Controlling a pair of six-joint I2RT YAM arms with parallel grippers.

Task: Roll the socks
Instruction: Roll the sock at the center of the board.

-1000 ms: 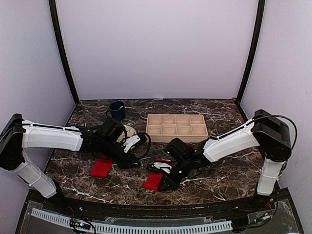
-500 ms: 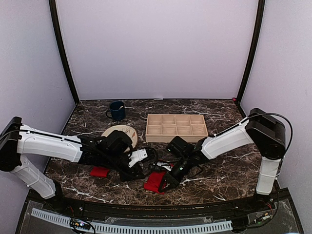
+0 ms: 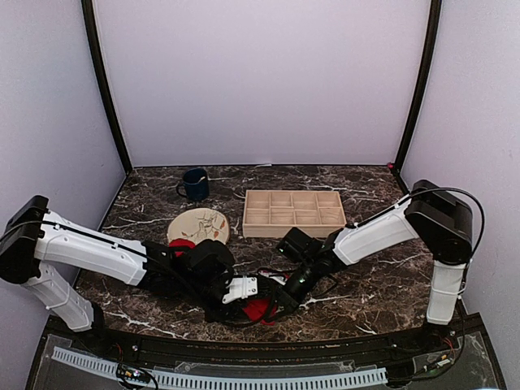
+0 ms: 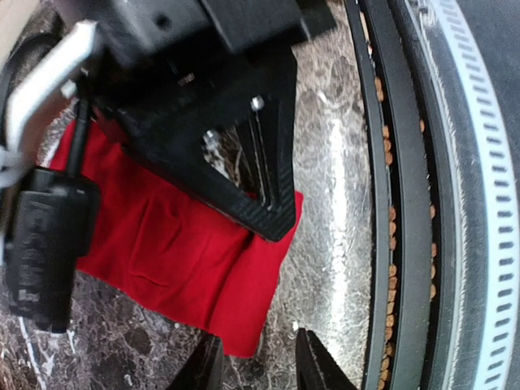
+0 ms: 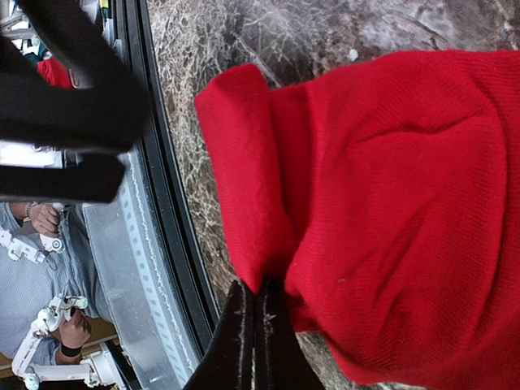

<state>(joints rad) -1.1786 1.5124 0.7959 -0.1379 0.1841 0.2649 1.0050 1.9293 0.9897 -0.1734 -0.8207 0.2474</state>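
Handling: red sock (image 4: 162, 252) soft, light, limp. Ahead of left gripper (image 4: 258, 341) — half-open, empty — sock's free edge; pinch there. Fold at tips of right gripper (image 5: 254, 305), closed tight.

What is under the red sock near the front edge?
The front red sock lies on the dark marble table, which shows beside it. Anything beneath the cloth is hidden; the right tool covers part too.
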